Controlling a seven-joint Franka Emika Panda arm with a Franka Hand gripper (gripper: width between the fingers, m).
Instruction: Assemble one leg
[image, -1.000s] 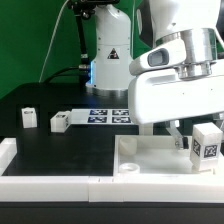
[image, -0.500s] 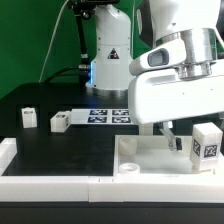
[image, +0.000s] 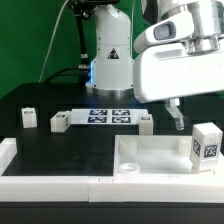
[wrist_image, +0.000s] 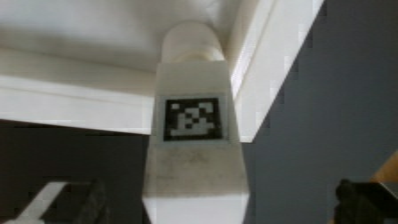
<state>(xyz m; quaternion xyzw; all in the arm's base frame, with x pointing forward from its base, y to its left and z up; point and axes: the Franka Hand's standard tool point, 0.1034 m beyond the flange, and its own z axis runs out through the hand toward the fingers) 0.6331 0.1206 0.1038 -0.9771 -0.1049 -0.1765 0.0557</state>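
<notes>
The leg (image: 207, 145), a smooth white plastic block with a black-and-white tag, is standing upright on the glossy tray (image: 160, 152) at the exterior view's right. The gripper (image: 176, 119) is hanging above it with fingers apart and empty, higher than a second ago.

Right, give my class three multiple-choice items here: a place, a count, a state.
1. Where does the leg at the exterior view's right stand? A on the marker board; B in the tray's corner; C atop another leg.
2. How many legs stand on the black table? A one; B three; C five.
3. The gripper is: A open; B shut on a leg; C shut on the tray.
Key: 1 B, tray walls flank it. 2 B, two at the exterior view's left, one behind the tray. 3 A, jaws apart, holding nothing.
</notes>
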